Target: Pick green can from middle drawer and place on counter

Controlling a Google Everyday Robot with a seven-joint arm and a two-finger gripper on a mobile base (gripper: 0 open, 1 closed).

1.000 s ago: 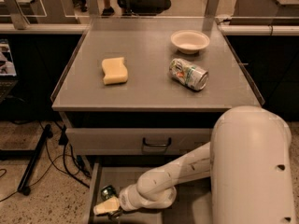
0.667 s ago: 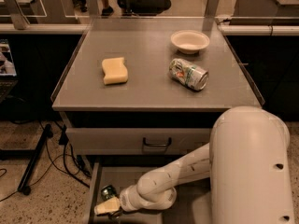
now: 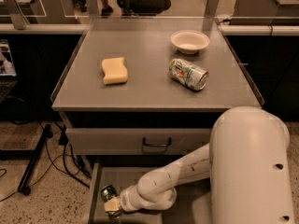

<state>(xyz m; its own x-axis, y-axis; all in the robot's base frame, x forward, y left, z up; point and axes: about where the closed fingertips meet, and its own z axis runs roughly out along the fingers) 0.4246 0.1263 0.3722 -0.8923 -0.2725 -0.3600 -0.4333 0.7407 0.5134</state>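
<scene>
Gripper (image 3: 112, 206) at green can (image 3: 108, 192), middle drawer (image 3: 117, 178)

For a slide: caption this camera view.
Gripper at the green can in the open middle drawer; sponge, bowl, pale can on counter.

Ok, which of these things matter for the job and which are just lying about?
Job: green can in the middle drawer; counter; claw down in the drawer at the can.
Lying about: yellow sponge, white bowl, pale can on its side, all on the counter.
</scene>
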